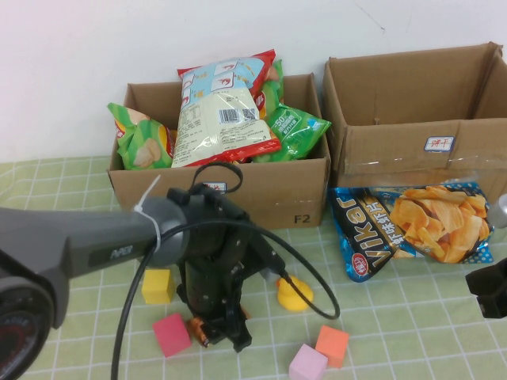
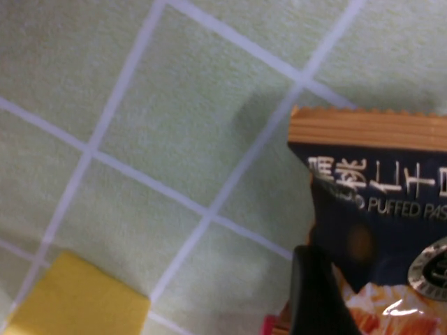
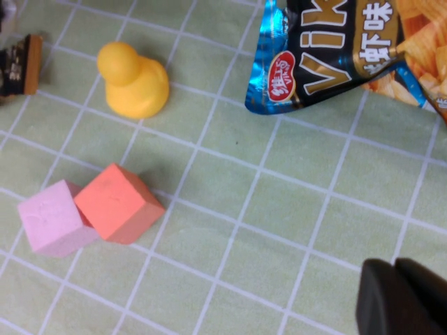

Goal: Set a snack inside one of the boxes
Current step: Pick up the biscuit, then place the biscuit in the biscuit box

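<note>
Your left gripper (image 1: 212, 332) is a little above the tablecloth (image 1: 396, 317) near the front edge, left of centre. It sits over a small dark snack packet (image 1: 198, 328) w/ an orange sealed end; one finger (image 2: 318, 296) overlaps the packet, but you can't tell if it's gripped or how wide the jaws are. A yellow block (image 1: 158, 285) lies just left of the arm, a red block (image 1: 171, 333) beside the packet.

Behind it, toward the back edge, the left box (image 1: 293, 198) is piled w/ chip bags. A yellow duck toy (image 1: 291, 294) sits mid-table, w/ pink (image 1: 307, 364) and orange (image 1: 332, 345) blocks touching near the front edge.

Right box (image 1: 396, 150) stands at the back right; a blue Vikar chip bag (image 1: 412, 226) lies flat in front of it. Your right gripper (image 1: 489, 289) hovers at the right edge; can't tell its opening.
</note>
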Robot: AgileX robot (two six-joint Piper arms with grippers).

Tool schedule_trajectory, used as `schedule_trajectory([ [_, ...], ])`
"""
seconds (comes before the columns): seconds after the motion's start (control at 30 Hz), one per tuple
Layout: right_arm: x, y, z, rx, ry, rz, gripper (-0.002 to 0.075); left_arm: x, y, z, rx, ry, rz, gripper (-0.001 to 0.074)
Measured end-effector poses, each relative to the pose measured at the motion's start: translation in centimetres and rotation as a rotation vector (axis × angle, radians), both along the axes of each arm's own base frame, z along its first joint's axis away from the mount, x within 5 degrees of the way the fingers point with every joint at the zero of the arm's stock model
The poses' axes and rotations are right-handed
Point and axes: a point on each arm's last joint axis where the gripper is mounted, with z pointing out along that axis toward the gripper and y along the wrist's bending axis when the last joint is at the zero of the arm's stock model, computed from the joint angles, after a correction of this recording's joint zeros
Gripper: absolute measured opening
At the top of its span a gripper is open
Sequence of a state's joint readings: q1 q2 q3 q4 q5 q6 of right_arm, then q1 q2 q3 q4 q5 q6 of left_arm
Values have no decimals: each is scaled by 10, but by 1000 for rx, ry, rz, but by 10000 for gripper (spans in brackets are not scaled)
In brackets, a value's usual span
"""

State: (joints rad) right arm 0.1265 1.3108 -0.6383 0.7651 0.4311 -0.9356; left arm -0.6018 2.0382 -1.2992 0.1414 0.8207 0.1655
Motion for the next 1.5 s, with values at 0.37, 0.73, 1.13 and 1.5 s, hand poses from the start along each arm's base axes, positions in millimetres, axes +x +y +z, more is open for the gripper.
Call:
schedule_trajectory([
  [0.37, 1, 0, -1, 3, 4, -4, -2, 27, -38, 122, -320, -146, 6, 323],
  [0.73, 2, 0, -2, -1, -2, -11, -2, 70, -81, 223, -745, -544, -82, 323],
  [1.13, 2, -1, -1, -4, -7, -15, -2, 127, -110, 178, -947, -825, 29, 323],
  [1.5, 4, 0, -4, 7, 2, -27, -2, 127, -114, 148, -852, -682, 18, 599],
])
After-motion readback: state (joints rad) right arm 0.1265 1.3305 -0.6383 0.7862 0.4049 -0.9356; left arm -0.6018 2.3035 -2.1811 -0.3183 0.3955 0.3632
